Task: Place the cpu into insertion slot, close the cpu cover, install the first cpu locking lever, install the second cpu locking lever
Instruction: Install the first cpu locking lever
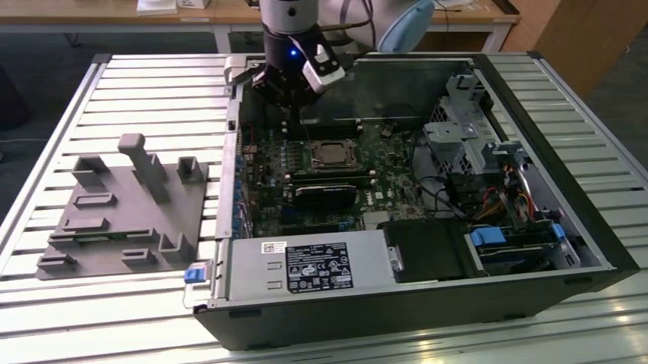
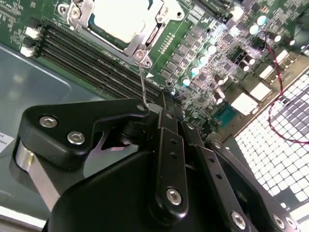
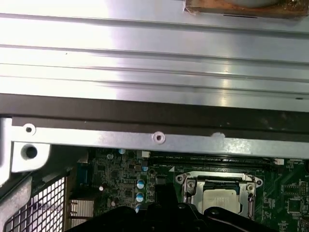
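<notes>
Second wrist view, tool (image 2: 163, 99) pressed together beside locking lever (image 2: 142, 79), cpu (image 2: 120, 20) under closed cpu cover (image 2: 145, 38), green board (image 2: 186, 41) print unreadable

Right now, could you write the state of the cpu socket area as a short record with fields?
cpu: seated in the insertion slot, pale face up
cpu cover: lying flat around the cpu
locking lever: thin wire, standing up from the slot's corner to the gripper
gripper: above that corner, beside the memory slots
computer case: open, on a slatted table
</notes>
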`<state>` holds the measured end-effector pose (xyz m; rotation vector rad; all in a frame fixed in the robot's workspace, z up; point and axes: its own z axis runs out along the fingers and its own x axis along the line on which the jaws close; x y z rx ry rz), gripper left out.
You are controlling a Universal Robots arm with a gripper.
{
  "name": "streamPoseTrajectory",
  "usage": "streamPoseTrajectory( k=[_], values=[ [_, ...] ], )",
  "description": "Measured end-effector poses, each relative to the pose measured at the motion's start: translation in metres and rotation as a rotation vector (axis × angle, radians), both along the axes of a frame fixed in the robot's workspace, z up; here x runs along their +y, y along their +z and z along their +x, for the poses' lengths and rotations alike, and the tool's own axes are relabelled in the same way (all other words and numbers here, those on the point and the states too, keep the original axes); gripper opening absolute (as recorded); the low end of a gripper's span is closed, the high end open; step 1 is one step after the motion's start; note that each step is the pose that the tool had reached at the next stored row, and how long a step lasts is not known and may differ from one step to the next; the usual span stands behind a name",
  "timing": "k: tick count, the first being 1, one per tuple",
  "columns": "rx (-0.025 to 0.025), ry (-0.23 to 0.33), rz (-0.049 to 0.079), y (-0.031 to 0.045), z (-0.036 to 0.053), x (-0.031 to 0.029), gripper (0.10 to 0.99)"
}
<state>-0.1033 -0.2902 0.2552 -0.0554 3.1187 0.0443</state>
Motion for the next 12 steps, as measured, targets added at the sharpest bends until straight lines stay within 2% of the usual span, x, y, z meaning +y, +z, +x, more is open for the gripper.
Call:
streamPoseTrajectory(
  k=[3, 5, 12],
  values=[
    [0.0001, 0.001, 0.000, -0.0003, 0.0014, 0.0013, 0.106],
    [0.0011, 0.000, 0.000, -0.0005, 0.0065, 0.0014, 0.106],
    [0.0080, 0.001, 0.000, -0.0012, 0.0364, 0.0016, 0.106]
  ],
)
